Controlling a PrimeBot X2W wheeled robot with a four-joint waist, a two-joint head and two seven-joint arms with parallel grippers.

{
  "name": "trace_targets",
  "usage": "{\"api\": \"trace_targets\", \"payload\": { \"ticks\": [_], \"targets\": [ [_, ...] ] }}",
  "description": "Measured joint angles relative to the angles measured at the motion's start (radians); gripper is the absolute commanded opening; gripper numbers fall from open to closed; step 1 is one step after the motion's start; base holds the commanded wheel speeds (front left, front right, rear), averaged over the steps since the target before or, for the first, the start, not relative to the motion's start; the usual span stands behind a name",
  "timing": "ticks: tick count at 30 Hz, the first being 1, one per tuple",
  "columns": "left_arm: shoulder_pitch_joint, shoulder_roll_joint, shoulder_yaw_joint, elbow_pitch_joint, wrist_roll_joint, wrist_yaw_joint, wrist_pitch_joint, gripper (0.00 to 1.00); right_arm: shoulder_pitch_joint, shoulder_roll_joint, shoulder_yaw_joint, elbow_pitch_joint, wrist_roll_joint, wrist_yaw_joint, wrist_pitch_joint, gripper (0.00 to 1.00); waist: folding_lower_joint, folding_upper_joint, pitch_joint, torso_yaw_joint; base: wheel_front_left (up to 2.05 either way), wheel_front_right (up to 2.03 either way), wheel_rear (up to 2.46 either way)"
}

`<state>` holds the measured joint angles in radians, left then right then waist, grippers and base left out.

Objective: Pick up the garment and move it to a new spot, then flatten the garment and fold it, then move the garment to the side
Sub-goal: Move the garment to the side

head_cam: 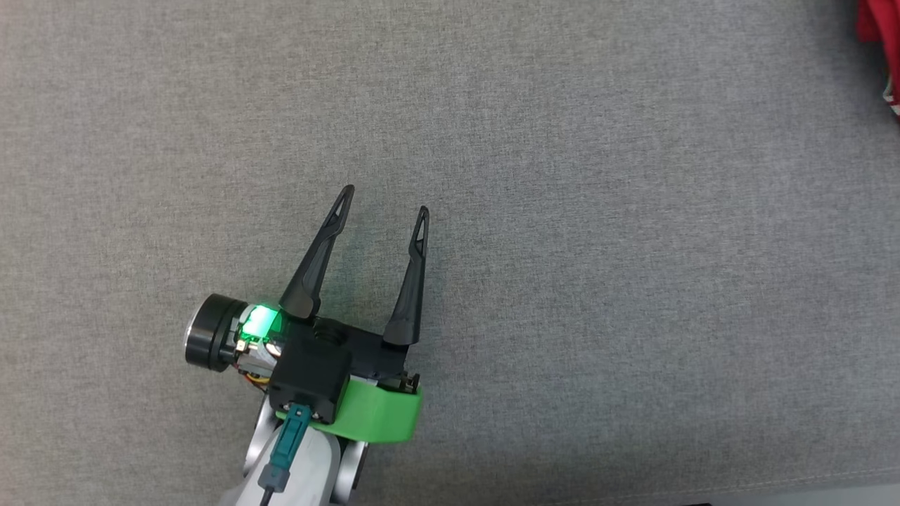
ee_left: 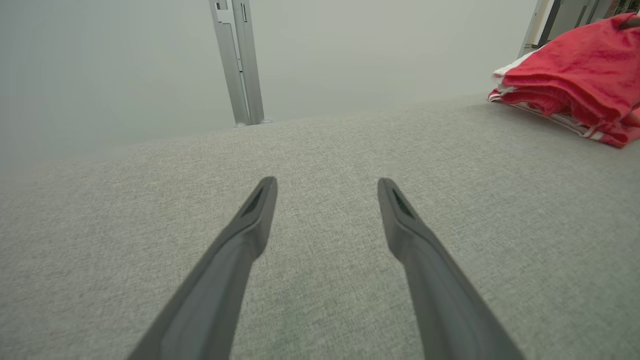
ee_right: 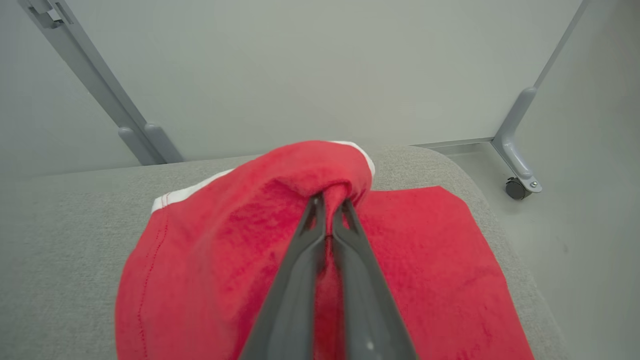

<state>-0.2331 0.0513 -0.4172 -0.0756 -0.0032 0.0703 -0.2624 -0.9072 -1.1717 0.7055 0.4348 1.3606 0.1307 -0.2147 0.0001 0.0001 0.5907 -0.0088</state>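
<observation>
The garment (ee_right: pixel 430 260) is red cloth with white trim, lying folded near the right end of the grey cushioned surface. My right gripper (ee_right: pixel 330 202) is shut on a raised fold of it, and the cloth bunches over the fingertips. A corner of the garment (head_cam: pixel 879 42) shows at the head view's top right, and the folded pile (ee_left: pixel 575 85) sits at the upper right of the left wrist view. My left gripper (head_cam: pixel 383 200) stands open over bare grey fabric, far left of the garment, with nothing between its fingers (ee_left: pixel 255 220).
The grey surface (head_cam: pixel 598 281) stretches wide around my left gripper. Its rounded right edge (ee_right: pixel 495 220) drops to the floor beside the garment. Grey frame posts (ee_right: pixel 100 95) and a caster wheel (ee_right: pixel 515 187) stand beyond, with another post (ee_left: pixel 240 60) behind the far edge.
</observation>
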Motion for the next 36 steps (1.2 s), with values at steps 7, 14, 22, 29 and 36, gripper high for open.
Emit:
{"api": "trace_targets", "payload": {
  "ticks": [7,14,22,29,36],
  "targets": [
    [-0.004,0.005,-0.002,0.003,0.003,0.0,0.0,1.0,0.015,-0.05,0.001,0.044,0.012,0.0,-0.016,0.0,0.0,-0.0001,0.02,0.021,0.0,0.0,0.0],
    [-0.005,0.005,-0.007,0.012,0.0,0.0,0.0,1.0,0.019,-0.022,0.027,0.217,-0.095,0.001,-0.034,1.0,0.0,0.0,-0.004,0.026,0.0,0.0,0.0],
    [0.026,0.002,0.022,0.025,-0.045,0.016,0.0,1.0,-0.032,0.169,-0.079,0.255,-0.374,0.001,-0.047,1.0,-0.0001,-0.0001,-0.079,0.02,0.0,0.0,0.0],
    [0.123,-0.001,0.125,0.057,-0.132,0.018,0.0,1.0,0.23,0.5,-0.394,0.037,-0.737,0.001,-0.047,1.0,-0.0001,-0.0001,-0.192,0.006,0.0,0.0,0.0],
    [0.182,-0.001,0.169,0.062,-0.172,0.035,0.0,1.0,0.504,0.769,-0.543,-0.139,-0.997,0.001,-0.047,1.0,-0.0001,-0.0001,-0.297,-0.003,0.0,0.0,0.0]
  ]
}}
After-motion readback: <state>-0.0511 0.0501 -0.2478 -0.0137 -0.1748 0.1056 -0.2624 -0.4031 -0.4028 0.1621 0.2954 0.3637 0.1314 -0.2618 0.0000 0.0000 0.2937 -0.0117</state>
